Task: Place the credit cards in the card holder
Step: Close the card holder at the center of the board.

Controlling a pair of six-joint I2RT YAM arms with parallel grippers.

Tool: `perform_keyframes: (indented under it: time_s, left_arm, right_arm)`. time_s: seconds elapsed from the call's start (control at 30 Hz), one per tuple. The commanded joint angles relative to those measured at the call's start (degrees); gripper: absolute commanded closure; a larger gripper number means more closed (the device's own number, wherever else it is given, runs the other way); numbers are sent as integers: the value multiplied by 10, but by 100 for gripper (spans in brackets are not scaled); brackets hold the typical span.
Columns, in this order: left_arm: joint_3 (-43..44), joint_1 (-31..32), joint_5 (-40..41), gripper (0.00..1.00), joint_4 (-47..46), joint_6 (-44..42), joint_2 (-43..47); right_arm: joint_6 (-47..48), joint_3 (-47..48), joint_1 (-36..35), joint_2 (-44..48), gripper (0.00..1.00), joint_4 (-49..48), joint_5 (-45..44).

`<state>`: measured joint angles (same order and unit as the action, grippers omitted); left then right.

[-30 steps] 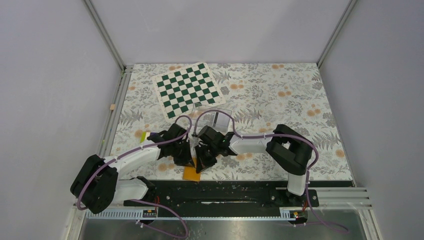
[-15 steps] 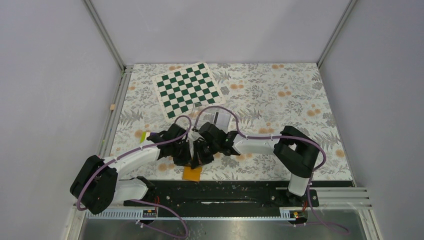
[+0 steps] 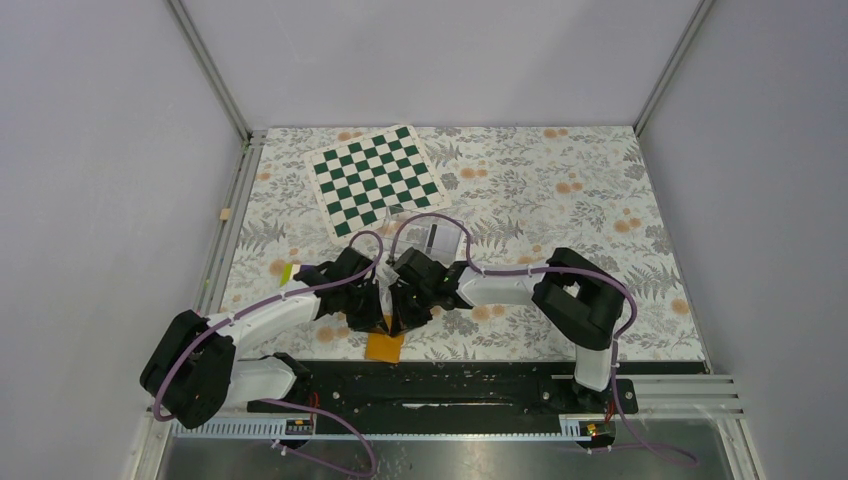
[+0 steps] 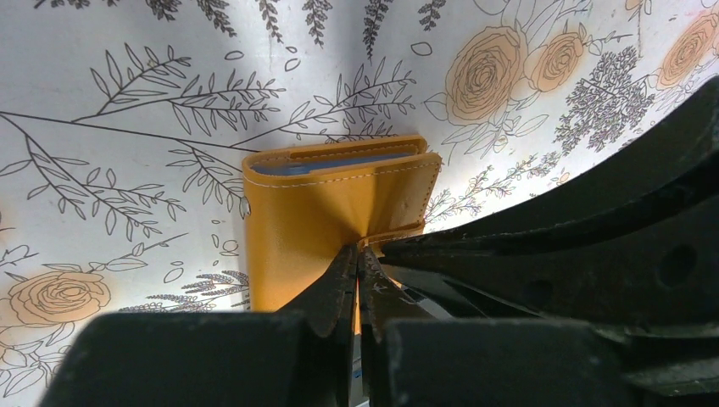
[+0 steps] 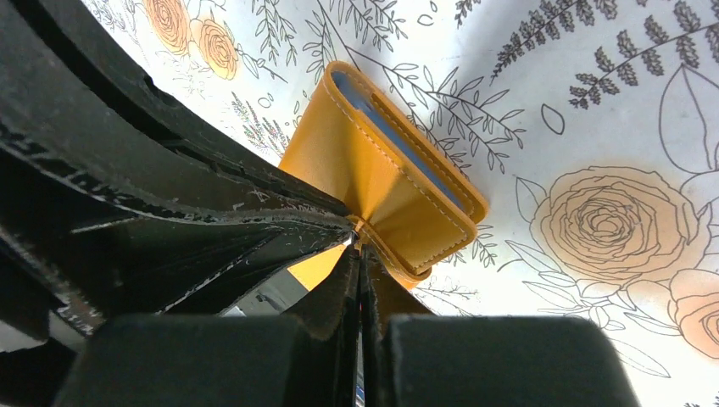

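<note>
The orange card holder [image 3: 385,345] lies near the table's front edge. Its light blue inside shows along the far edge in the left wrist view [image 4: 335,161] and in the right wrist view [image 5: 398,144]. My left gripper [image 3: 378,308] and right gripper [image 3: 402,306] meet tip to tip above it. The left gripper [image 4: 358,254] is shut, pinching the holder's upper flap, which tents up toward its tips. The right gripper [image 5: 360,242] is shut on the same flap from the other side. I cannot make out any credit card.
A green and white chessboard [image 3: 375,178] lies at the back left. A clear plastic box [image 3: 437,235] stands just behind the grippers. A small yellow piece [image 3: 286,272] lies behind the left arm. The black base rail [image 3: 450,385] runs right in front of the holder.
The right gripper has shifted slightly back from the front edge, and its elbow swung right, then back. Both grippers stay shut on the holder.
</note>
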<state>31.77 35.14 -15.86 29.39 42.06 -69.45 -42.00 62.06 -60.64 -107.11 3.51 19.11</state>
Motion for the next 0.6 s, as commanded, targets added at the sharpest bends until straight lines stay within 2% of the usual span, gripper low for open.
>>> perform_keyframes:
  time_s: [0.0, 0.3, 0.43, 0.57]
  left_arm:
    - [-16, 3, 32, 100, 31, -10, -4]
    - [-12, 4, 30, 100, 35, -9, 2]
    - [-1, 4, 33, 87, 45, -2, 24]
    - [7, 3, 43, 84, 61, 4, 47]
  right_arm:
    - [17, 16, 0, -14, 100, 10, -18]
    - [24, 18, 1, -33, 100, 45, -31]
    - [27, 8, 1, -31, 100, 58, -37]
    - [28, 3, 1, -29, 100, 61, -36]
